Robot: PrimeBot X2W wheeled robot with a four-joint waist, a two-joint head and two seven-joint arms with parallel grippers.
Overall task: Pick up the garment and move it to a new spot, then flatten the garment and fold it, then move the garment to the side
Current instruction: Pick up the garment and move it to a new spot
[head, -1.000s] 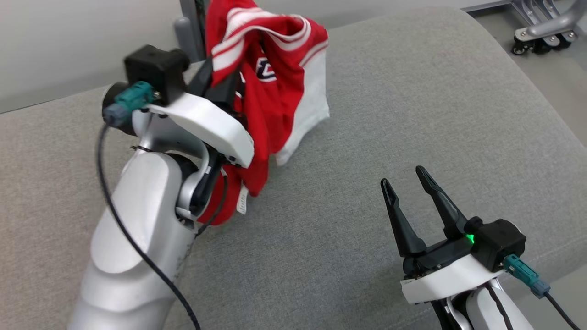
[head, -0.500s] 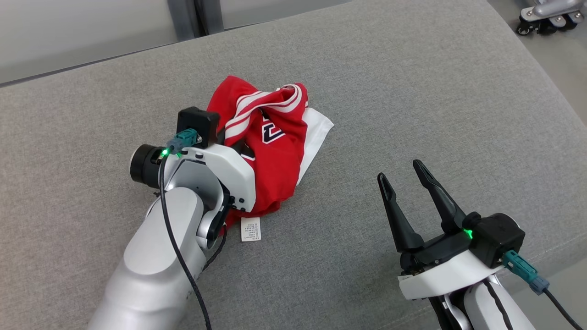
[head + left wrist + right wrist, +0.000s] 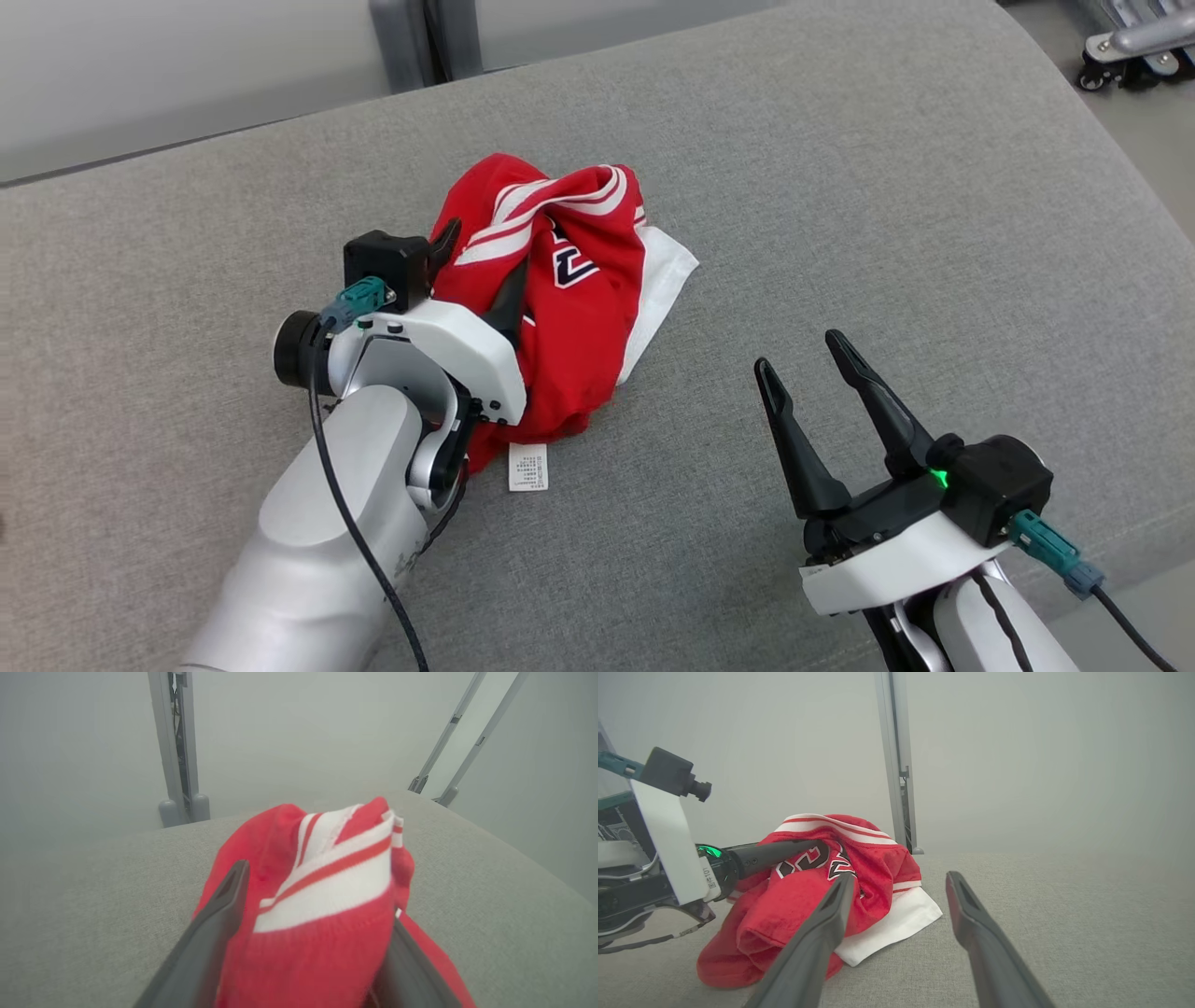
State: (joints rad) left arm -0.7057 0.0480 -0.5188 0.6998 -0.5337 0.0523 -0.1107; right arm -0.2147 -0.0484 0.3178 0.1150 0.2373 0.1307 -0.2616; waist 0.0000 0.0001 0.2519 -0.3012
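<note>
Here, the crumpled red jersey [image 3: 569, 327] lies mid-cushion [image 3: 840, 187], slightly left, with a bunched fold sitting between the wide-spread jaws of the left end effector [image 3: 487, 247]. The right end effector [image 3: 798, 351], wide and empty, hovers near right, apart from the jersey.

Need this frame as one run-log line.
phase: garment placed, not flattened | garment: crumpled heap on grey cushion | left gripper: open, fabric between fingers | right gripper: open, empty, apart from garment
</note>
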